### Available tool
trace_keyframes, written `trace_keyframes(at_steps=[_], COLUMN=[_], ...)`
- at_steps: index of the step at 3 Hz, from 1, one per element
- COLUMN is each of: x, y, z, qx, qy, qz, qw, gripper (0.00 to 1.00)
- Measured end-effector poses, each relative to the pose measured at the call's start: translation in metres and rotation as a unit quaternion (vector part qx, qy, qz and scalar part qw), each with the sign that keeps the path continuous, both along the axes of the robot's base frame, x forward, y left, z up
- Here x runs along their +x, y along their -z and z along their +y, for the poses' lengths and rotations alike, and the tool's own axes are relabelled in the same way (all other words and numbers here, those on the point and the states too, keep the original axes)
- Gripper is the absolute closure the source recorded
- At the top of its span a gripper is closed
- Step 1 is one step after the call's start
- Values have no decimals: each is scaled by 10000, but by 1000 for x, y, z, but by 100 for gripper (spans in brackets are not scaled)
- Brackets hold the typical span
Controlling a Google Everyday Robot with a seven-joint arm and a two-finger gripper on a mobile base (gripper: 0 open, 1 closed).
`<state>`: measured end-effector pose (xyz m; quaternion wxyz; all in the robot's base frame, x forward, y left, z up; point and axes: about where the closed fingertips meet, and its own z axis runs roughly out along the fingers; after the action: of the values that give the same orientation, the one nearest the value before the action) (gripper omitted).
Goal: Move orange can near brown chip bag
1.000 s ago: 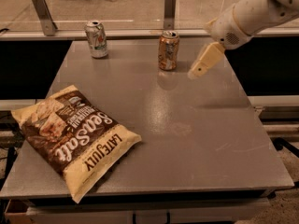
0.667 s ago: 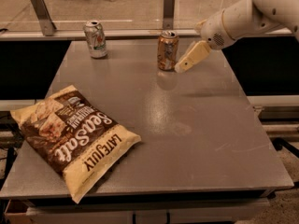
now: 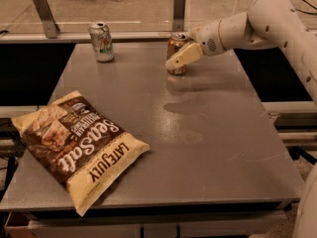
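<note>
1. Tabletop [image 3: 208, 148]: grey, flat, carries every item below; a faint shine and a soft shadow lie near its middle

2. My arm [image 3: 257, 24]: white, comes in from the upper right and reaches left along the far edge of the tabletop

3. Brown chip bag [image 3: 79, 145]: lies flat at the near left corner, dark brown centre, cream-yellow edges, white "Sea Salt" lettering and "LATE JULY" print. Set at a slant, one corner at the front edge. Well apart from both cans

4. My hand [image 3: 174, 62]: cream-coloured, at the far side of the tabletop right of centre, its tip pointing down and left. It lies across the front of the orange can and appears to touch it. Whether it is spread or pinching the can, I cannot tell

5. Silver-green can [image 3: 101, 42]: upright at the far left of the tabletop, red mark on its side, well left of the orange can

6. Orange can [image 3: 174, 44]: upright near the far edge, copper-orange body, silver top, partly covered by my hand; across the tabletop from the brown chip bag
</note>
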<state>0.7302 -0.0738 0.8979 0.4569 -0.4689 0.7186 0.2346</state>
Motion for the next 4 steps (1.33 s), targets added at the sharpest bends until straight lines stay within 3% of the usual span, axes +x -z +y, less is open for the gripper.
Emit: trace_keyframes(at_steps=[1, 2, 3, 4], x=[4, 0, -12, -43], y=[2, -1, -17, -41], z=[13, 18, 25, 45], qx=[363, 602, 799, 979], qy=[-6, -69, -325, -923], qz=[105, 122, -12, -158], qw=[9993, 9981, 9963, 9908], gripper=[17, 41, 64, 87])
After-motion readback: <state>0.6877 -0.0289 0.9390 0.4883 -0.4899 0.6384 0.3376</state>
